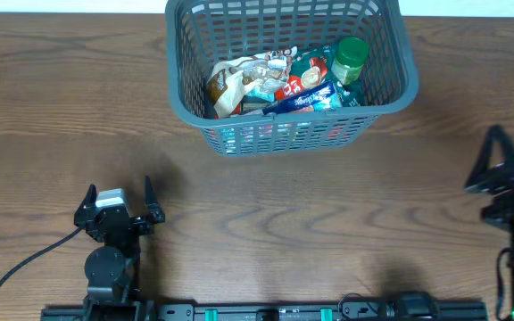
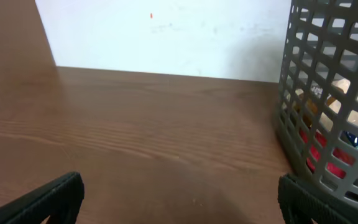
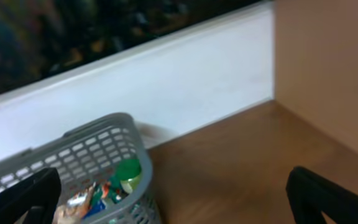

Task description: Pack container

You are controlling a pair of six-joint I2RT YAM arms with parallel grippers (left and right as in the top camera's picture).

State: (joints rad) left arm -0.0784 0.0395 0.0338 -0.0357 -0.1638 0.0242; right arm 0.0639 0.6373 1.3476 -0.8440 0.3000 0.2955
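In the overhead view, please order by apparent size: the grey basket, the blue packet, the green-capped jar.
1. Grey basket, clearly largest.
2. Blue packet, which looks longer.
3. Green-capped jar.
The last two are partly covered, so their order is unsure.

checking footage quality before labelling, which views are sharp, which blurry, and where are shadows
overhead: sharp, evenly lit, soft shadows on the table beside the left gripper and the container; left wrist: container lattice fairly crisp, own fingers dark and cropped; right wrist: softest view, container contents smeared, murky dark background at top
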